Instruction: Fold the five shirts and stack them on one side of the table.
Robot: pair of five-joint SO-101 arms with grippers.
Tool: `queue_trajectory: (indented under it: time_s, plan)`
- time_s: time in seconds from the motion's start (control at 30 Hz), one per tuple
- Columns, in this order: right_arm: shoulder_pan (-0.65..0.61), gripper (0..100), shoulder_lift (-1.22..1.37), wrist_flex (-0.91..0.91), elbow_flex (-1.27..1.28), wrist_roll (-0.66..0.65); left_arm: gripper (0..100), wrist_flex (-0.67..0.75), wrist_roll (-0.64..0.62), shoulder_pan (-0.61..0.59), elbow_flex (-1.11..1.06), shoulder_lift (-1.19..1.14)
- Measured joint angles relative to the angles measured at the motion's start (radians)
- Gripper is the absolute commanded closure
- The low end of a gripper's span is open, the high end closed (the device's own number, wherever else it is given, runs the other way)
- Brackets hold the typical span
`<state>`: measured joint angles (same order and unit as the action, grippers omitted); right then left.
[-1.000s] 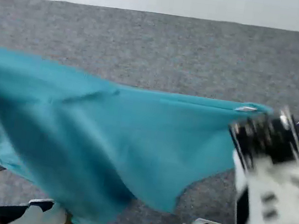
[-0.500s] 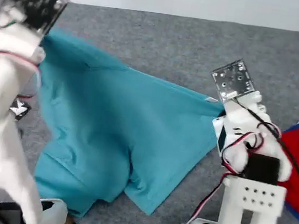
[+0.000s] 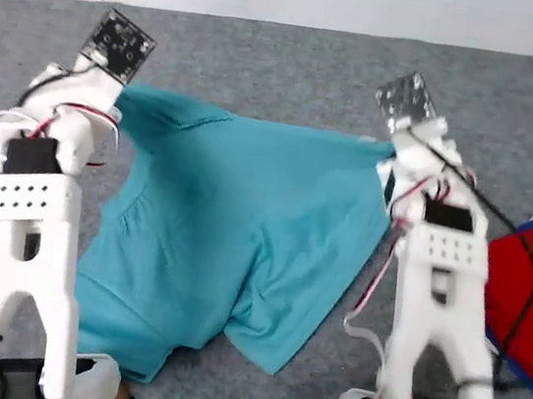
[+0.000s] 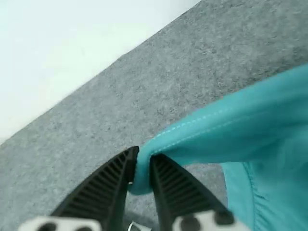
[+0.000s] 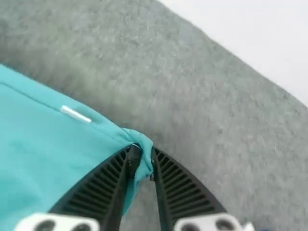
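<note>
With my left jaws and my right jaws each clenched on a far corner of the teal shirt (image 3: 243, 226), whose near part lies wrinkled on the middle of the bench (image 3: 295, 65), I would hold both corners taut and level, then lay them flat together.

Teal shirt (image 3: 233, 225) lower and farther back
</note>
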<state>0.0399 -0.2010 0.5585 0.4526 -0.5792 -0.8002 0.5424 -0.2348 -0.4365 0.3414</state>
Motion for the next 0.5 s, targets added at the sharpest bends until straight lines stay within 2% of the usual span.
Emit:
queue_trajectory:
  time_s: [0.33, 0.5]
  plan:
    - [-0.018, 98.8, 0.589, -0.006, -0.652, -0.003, 100, 0.057, 0.034, 0.002, -0.021, -0.084]
    - [-0.052, 98.8, 0.845, 0.063, -1.0, -0.003, 100, 0.057, 0.037, 0.002, -0.021, -0.084]
